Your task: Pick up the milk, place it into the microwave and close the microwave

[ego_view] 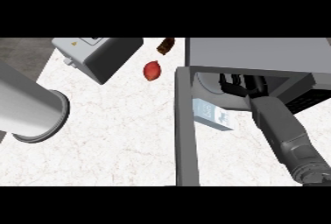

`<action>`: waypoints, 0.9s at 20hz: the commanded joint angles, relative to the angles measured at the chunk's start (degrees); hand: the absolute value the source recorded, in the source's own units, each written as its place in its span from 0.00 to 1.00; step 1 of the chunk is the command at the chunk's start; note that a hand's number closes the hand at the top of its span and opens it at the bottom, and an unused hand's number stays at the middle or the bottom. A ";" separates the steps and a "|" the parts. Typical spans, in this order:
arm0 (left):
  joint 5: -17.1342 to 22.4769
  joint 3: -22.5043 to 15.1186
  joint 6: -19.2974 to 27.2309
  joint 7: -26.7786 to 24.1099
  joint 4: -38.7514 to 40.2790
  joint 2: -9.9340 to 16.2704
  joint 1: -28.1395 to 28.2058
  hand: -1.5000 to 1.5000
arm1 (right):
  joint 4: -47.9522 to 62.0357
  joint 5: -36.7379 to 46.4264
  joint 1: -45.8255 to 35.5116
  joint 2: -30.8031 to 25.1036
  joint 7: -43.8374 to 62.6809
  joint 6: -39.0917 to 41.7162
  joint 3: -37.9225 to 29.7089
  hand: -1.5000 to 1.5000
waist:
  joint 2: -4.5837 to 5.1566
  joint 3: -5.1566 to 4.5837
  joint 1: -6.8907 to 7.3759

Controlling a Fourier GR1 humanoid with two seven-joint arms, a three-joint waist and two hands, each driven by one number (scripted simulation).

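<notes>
Inside the microwave point(258, 52), the right hand point(242, 85) is not holding the white-and-blue milk point(213, 113).

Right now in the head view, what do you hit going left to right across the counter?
Tall white cylinder → grey toaster-like appliance → red sweet potato → open microwave door → milk carton → right hand, fingers inside the microwave.

The white counter point(116, 131) looks like smooth polished stone with faint reddish veins, while the grey microwave point(258, 52) and its open door point(186, 131) have a matt, metal-like finish. The pale blue-and-white milk carton point(212, 114) looks like smooth printed card. The small red oval thing point(152, 70) has a smooth, slightly glossy skin, and the grey box-shaped toaster point(103, 54) looks matt.
</notes>
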 commanded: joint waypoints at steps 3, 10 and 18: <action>2.11 -0.29 -0.24 -0.77 -2.55 0.52 -2.76 0.00 | 2.87 2.77 -2.57 -2.20 0.73 -4.88 1.33 1.00 | 0.95 0.07 1.97; 3.48 -0.48 0.41 0.20 0.30 3.53 -6.42 0.00 | 4.21 3.25 -7.75 -5.47 5.24 -12.36 0.59 1.00 | 2.02 0.11 3.17; 4.49 -0.03 1.20 1.17 0.15 5.40 -8.10 0.00 | 5.49 4.22 -8.51 -6.31 5.77 -17.95 0.89 1.00 | 3.12 0.27 5.55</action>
